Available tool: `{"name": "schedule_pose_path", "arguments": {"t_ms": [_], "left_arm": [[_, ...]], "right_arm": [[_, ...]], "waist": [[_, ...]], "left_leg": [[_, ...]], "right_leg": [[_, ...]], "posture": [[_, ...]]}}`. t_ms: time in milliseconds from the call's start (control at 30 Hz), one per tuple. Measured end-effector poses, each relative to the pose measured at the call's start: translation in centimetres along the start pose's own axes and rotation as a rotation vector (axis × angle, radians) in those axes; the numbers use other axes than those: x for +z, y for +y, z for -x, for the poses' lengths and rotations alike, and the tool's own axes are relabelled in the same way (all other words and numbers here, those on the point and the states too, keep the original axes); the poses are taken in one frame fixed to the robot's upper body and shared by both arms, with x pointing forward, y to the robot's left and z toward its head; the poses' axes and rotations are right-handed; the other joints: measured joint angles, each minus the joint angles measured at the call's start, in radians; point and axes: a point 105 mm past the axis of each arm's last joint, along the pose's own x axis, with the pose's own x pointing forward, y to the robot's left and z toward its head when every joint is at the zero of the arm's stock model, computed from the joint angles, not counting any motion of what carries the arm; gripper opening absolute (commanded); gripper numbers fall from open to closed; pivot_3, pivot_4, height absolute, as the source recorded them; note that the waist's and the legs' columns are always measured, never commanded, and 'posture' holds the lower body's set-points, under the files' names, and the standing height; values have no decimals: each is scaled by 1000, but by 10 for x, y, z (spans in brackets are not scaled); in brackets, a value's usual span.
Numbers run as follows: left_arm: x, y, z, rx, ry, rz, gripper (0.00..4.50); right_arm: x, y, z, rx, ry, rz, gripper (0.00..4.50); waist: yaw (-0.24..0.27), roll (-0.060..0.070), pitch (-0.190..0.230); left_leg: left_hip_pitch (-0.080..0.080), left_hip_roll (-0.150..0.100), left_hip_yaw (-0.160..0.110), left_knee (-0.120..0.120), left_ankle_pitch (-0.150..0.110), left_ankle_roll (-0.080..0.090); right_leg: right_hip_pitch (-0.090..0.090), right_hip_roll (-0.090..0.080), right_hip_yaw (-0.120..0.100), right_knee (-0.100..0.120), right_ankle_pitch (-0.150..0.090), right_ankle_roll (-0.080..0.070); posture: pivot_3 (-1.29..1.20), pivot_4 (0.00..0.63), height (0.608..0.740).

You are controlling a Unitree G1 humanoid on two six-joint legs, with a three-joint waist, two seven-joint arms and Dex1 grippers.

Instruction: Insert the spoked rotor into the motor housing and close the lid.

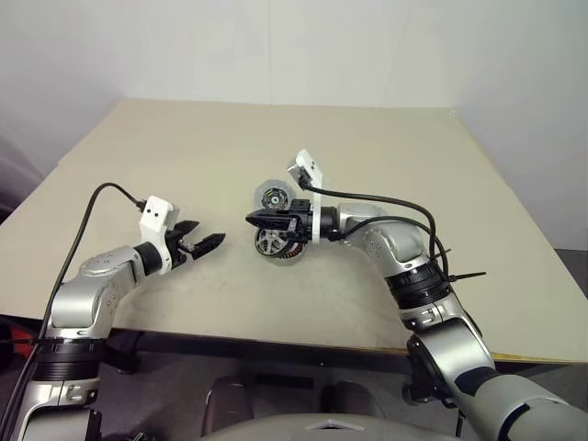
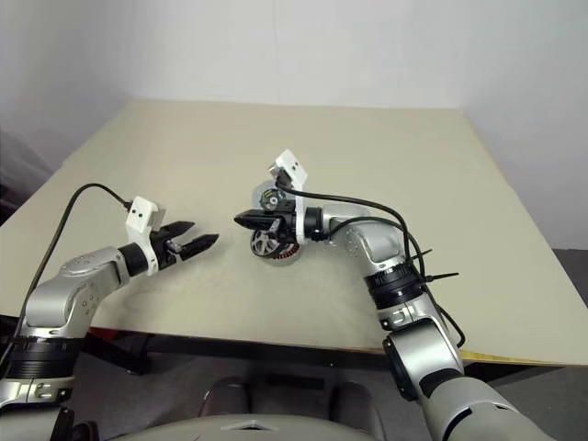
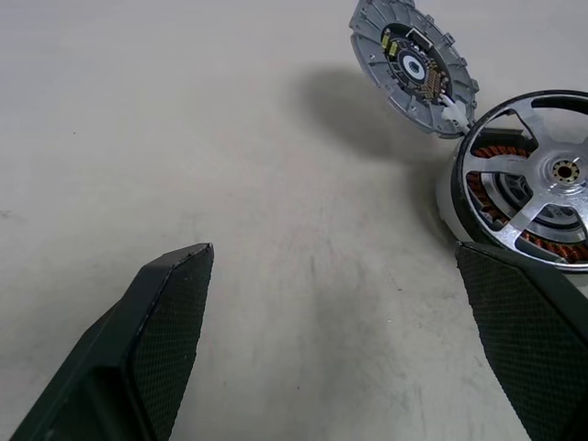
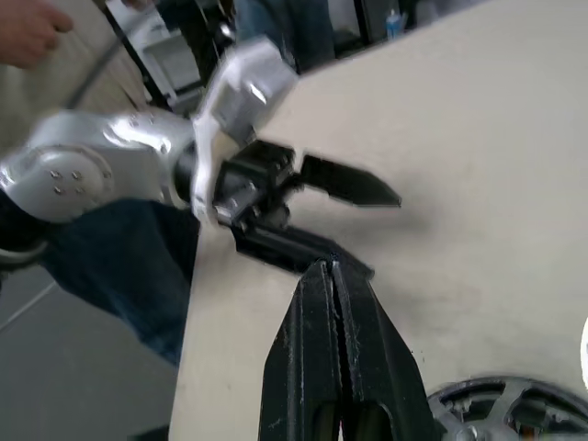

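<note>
- The pale beige tabletop carried all the parts and lay beneath both arms.
- The left gripper, two black fingers on a silver arm with a white camera block at the wrist, hovered over the table near its front edge. Its fingers were spread wide and held nothing; it pointed toward the parts and stood well apart from them.
- The right gripper, also black-fingered, reached across from the right and pointed toward the left gripper. Its fingers were pressed together with no gap and nothing between them. It hung over the motor housing.
- The motor housing, a short round silver-grey cylinder with copper-brown windings, stood on the table near the middle.
- The spoked rotor, a flat silver wheel with a central hub and a thin dark rim, lay off-centre on top of the housing.
- The lid, a flat round light-grey disc with its dark inner face of small green and yellow parts in view, lay just beyond the housing, its edge close against the housing's rim.
</note>
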Motion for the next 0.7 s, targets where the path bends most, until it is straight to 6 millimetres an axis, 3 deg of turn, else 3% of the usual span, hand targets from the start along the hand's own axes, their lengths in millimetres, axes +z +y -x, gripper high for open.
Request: {"name": "schedule_pose_path", "arguments": {"t_ms": [200, 700], "left_arm": [[0, 0, 0, 4, 0, 0, 4500], [0, 1, 0, 7, -1, 0, 4500]], "right_arm": [[-27, -20, 4, -92, 74, -49, 22], [-33, -24, 13, -103, 89, -48, 22]], "waist": [[0, 0, 0], [1, 0, 0]], "left_leg": [[0, 0, 0, 0, 0, 0], [1, 0, 0, 1, 0, 0]], "right_leg": [[0, 0, 0, 0, 0, 0], [3, 0, 0, 0, 0, 0]], "posture": [[0, 0, 740], [0, 0, 740]]}}
